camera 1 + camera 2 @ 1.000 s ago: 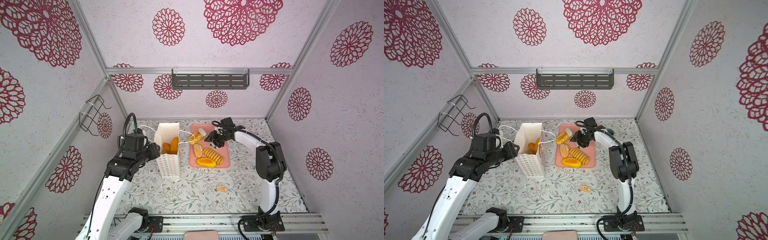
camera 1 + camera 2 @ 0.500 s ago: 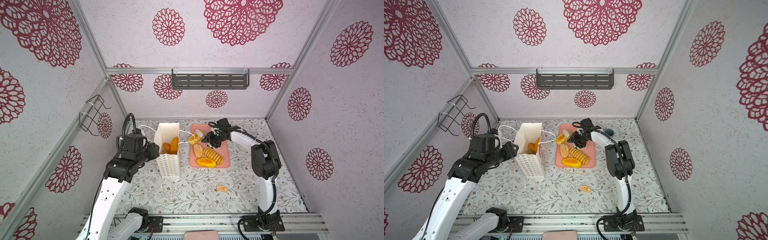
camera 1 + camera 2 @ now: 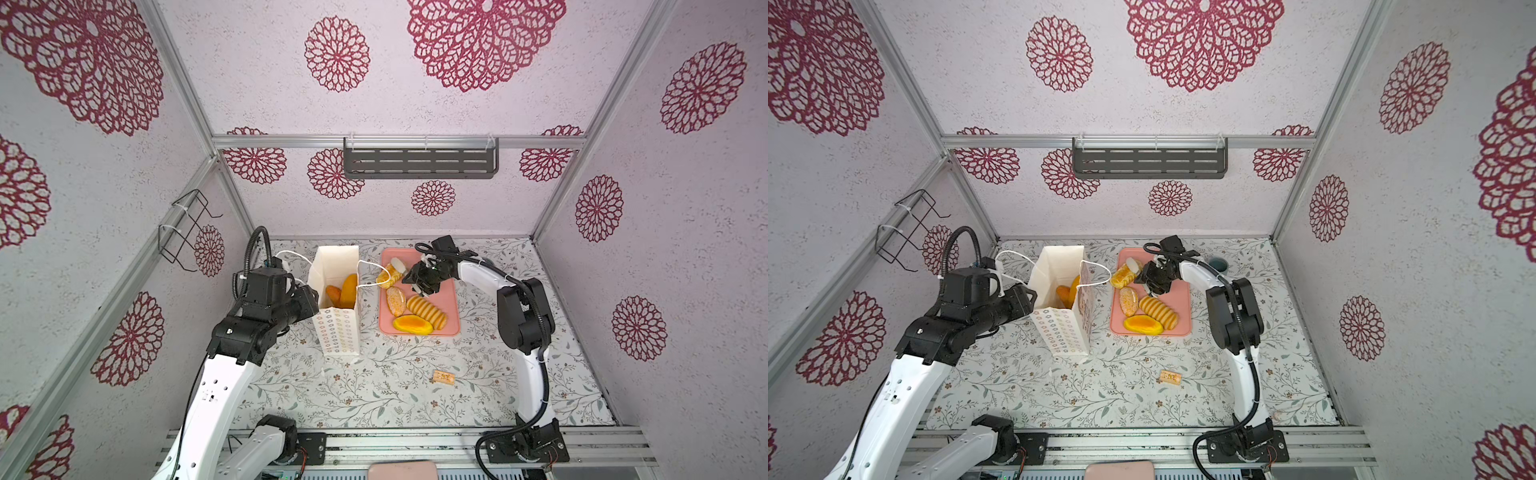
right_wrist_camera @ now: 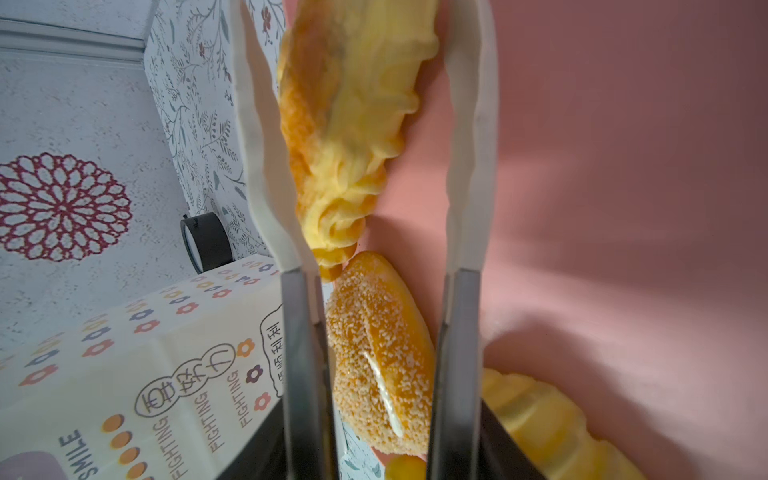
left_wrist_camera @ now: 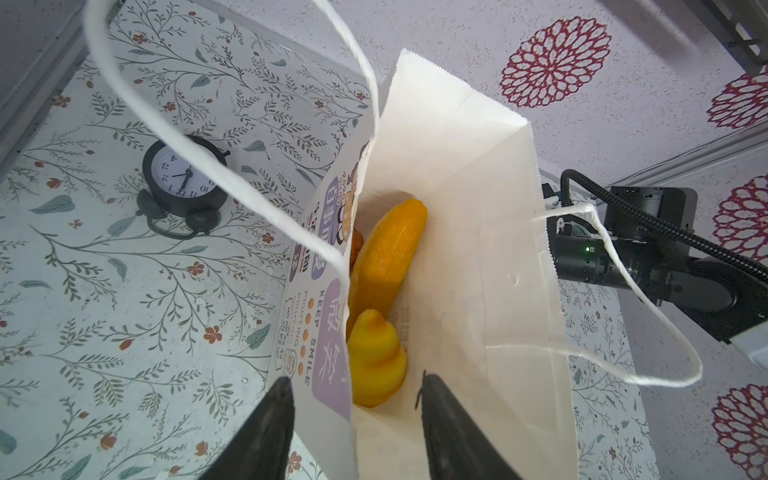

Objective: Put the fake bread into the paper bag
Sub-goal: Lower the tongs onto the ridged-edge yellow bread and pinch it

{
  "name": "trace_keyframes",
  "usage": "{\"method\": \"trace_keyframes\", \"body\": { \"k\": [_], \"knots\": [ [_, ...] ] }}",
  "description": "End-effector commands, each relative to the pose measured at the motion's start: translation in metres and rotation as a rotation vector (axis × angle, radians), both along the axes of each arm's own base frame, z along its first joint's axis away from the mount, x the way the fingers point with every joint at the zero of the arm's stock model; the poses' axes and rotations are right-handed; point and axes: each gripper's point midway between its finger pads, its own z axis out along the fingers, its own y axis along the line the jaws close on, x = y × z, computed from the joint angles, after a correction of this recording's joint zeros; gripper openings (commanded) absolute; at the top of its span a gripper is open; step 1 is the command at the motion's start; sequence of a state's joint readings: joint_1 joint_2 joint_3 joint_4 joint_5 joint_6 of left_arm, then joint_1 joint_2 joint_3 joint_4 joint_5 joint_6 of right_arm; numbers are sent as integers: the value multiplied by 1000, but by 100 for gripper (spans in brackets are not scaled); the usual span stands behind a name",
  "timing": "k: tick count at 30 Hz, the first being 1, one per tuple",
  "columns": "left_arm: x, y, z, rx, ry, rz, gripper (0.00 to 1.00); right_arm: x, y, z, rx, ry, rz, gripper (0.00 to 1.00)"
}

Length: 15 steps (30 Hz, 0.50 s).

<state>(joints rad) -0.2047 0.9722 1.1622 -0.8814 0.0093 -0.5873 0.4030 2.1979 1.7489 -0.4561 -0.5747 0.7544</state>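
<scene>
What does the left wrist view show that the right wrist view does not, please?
Only the left wrist view: inside the paper bag, a long orange loaf and a ridged yellow piece. Only the right wrist view: the pink tray, a braided bread between the fingers of the right end effector, and a sugared bun. Both: the paper bag and a black alarm clock.
</scene>
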Motion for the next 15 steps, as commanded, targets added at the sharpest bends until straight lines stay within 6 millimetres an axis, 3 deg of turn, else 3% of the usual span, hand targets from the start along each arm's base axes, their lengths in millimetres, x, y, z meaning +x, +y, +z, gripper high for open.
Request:
{"method": "trace_keyframes", "body": {
  "k": [1, 15],
  "knots": [
    [-3, 4, -1, 12, -8, 8, 52, 7, 9, 23, 44, -35, 6, 52],
    [-4, 6, 0, 22, -10, 17, 53, 8, 7, 41, 50, -72, 6, 31]
  ]
}}
